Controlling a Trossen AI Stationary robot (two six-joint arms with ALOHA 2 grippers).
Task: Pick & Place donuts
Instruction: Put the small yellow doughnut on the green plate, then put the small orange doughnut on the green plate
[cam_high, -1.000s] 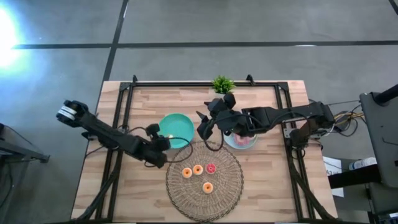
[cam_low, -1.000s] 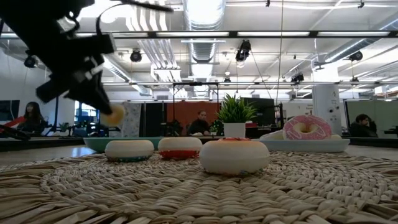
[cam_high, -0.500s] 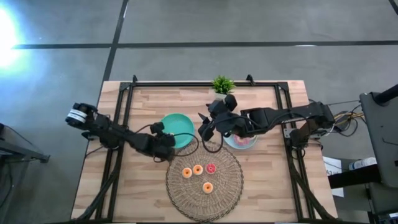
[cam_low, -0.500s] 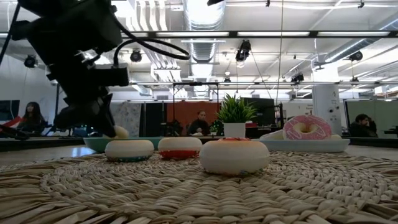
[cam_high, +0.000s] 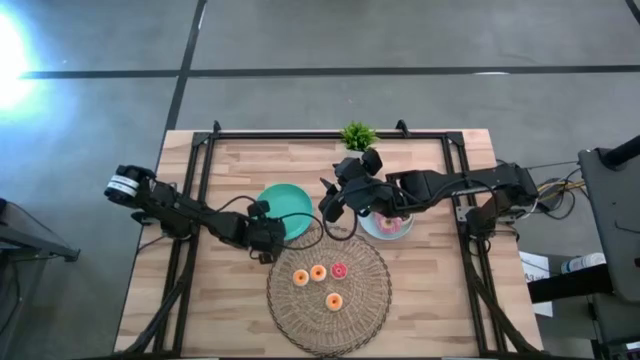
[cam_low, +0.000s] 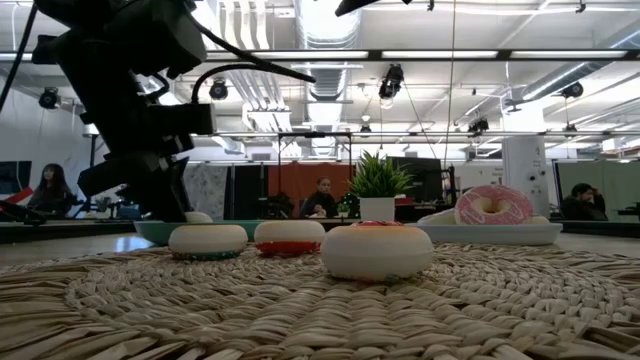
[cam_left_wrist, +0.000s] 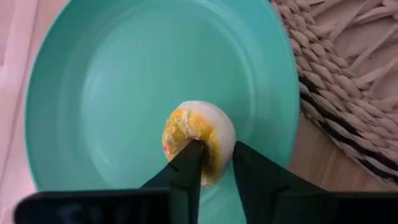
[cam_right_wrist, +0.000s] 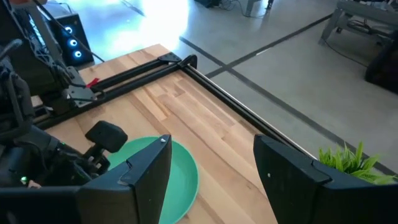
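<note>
**Donut held over the teal plate**

My left gripper (cam_left_wrist: 211, 163) pinched a small round orange-frosted donut (cam_left_wrist: 198, 140) over the smooth teal plate (cam_left_wrist: 99, 93), beside the coarse woven mat (cam_left_wrist: 348, 93). My right gripper (cam_right_wrist: 211, 168) hung spread above the wooden worktop (cam_right_wrist: 205, 118).

Light wooden plank table (cam_high: 240, 310), black rails running along its left, right and far edges. Sitting directly on it: round woven wicker mat (cam_high: 360, 300) at front centre; teal plate (cam_high: 292, 198) just beyond the mat's far-left rim; light-blue plate (cam_high: 388, 231) just beyond its far-right rim; small potted green plant (cam_high: 358, 135) standing at the far edge.
</note>
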